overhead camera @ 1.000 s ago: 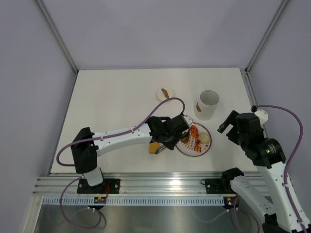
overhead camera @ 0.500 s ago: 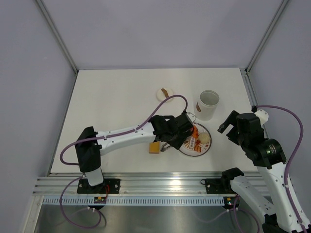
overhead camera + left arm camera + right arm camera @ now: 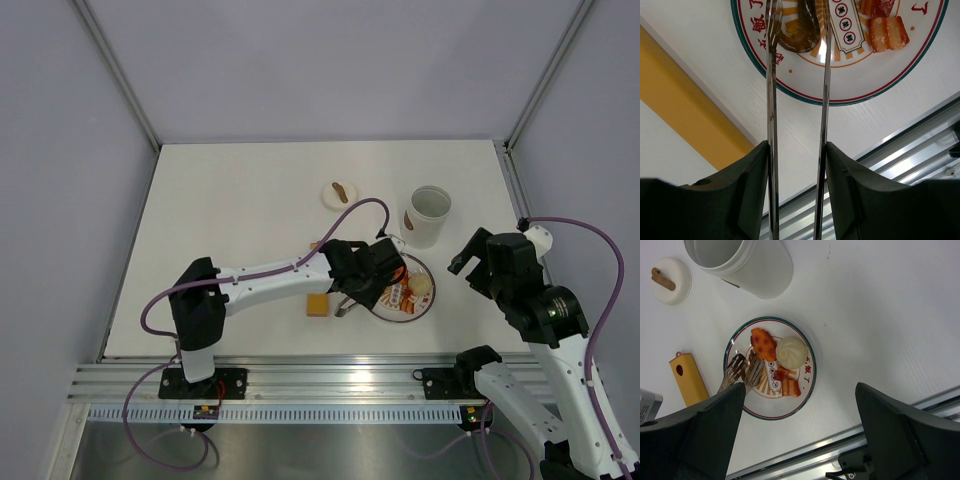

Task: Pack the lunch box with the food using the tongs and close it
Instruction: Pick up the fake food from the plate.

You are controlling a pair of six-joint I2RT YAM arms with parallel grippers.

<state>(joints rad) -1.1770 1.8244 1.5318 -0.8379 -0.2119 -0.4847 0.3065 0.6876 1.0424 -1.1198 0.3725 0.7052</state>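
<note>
**Fig.** White table (image 3: 230,200) w/ pale grey walls (image 3: 320,60) enclosing it on three sides; alu. rail (image 3: 330,385) is running along the near edge. L gripper (image 3: 796,155) is squeezing the tongs (image 3: 771,100) btwn its fingers. The tong tips are straddling a brown piece of food (image 3: 800,30) on the patterned plate (image 3: 807,390). R gripper (image 3: 801,387) is hovering to the right of the plate, jaws spread wide, gripping nothing. The lunch box (image 3: 428,215) is standing upright & uncovered just beyond the plate. A round white lid (image 3: 340,193) is lying to its left. An orange bar (image 3: 318,304) is lying beside the plate.

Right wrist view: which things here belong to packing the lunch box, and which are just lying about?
Job in hand: lunch box, lid, food, tongs, plate.
Lying about: orange bar.
</note>
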